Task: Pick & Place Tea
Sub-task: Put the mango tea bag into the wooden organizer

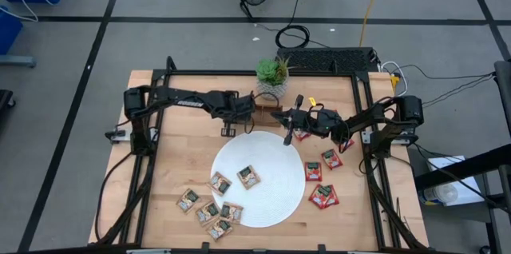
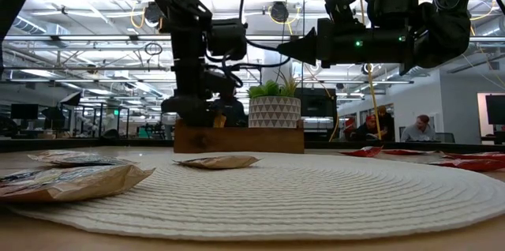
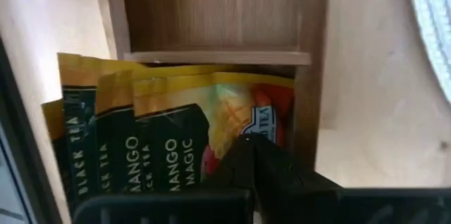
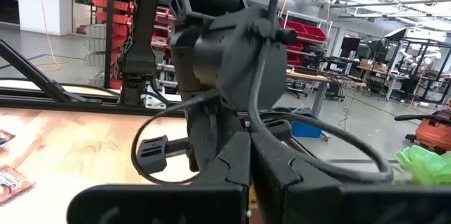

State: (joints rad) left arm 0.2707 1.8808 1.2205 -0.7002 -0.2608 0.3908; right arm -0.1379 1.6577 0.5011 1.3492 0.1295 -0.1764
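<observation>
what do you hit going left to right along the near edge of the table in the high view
tan sachets cluster → white round plate → red sachet

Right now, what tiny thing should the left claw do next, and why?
Probably lift straight up out of the wooden tray. The left claw is shut with nothing visibly pinched in it, sitting over the tan tea packets already standing in a compartment. More tan packets wait near the white plate. The right claw hovers shut nearby.
</observation>
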